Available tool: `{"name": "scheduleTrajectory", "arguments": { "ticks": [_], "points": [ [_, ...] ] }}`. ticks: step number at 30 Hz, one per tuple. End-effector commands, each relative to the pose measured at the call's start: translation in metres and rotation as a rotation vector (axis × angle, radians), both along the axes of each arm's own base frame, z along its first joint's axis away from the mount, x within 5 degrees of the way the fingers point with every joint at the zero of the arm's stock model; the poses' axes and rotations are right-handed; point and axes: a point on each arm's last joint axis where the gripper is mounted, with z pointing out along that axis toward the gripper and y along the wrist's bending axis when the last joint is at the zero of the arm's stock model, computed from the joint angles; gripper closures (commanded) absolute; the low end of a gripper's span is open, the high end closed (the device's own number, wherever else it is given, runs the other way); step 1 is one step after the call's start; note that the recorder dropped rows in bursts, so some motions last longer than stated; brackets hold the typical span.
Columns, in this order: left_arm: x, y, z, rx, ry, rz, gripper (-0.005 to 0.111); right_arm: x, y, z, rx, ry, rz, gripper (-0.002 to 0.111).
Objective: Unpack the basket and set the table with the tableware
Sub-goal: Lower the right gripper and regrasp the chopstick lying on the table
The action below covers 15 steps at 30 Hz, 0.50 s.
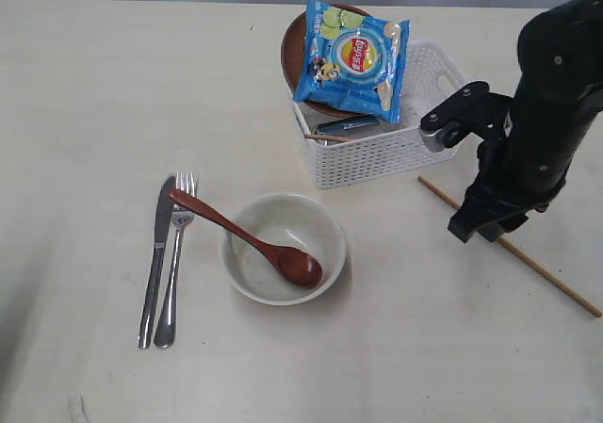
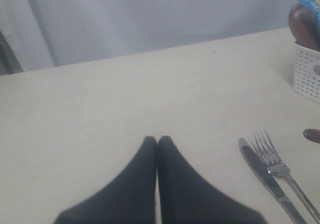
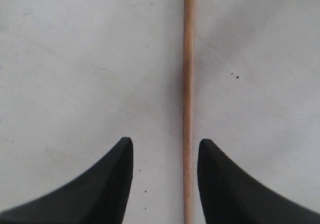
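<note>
Right tool [image 3: 165, 141] spread astride one chopstick [image 3: 188, 84] on the desk [image 1: 94, 84]; left tool [image 2: 157, 138] pinched together, empty.
The chopstick lies flat just right of the basket [image 1: 377, 159], ungripped. Plate [image 1: 292, 51] and chip bag [image 1: 356, 57] lean in the basket. Nearer the camera than the basket sits the bowl [image 1: 283, 197] holding the spoon [image 1: 236, 227]; knife [image 1: 155, 253] and fork [image 1: 174, 263] lie farther left, side by side.

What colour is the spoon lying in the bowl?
It is a glossy red-brown wooden spoon; it shows best in the exterior view.
</note>
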Motion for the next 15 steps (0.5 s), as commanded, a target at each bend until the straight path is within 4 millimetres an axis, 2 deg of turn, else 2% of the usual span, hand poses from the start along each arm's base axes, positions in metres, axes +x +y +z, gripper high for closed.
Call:
{"name": "scheduleTrajectory", "arguments": {
  "ticks": [1,7,15],
  "points": [
    [0.000,0.000,-0.001,-0.009,0.000,0.002,0.107,-0.004,-0.005,-0.011,0.021,0.004,0.054,0.068],
    [0.000,0.000,-0.001,-0.009,0.000,0.002,0.107,-0.002,-0.004,-0.039,0.024,0.021,0.049,0.068],
    [0.000,0.000,-0.001,-0.009,0.000,0.002,0.107,0.001,-0.005,-0.047,0.007,0.017,0.060,0.068]
  ]
}}
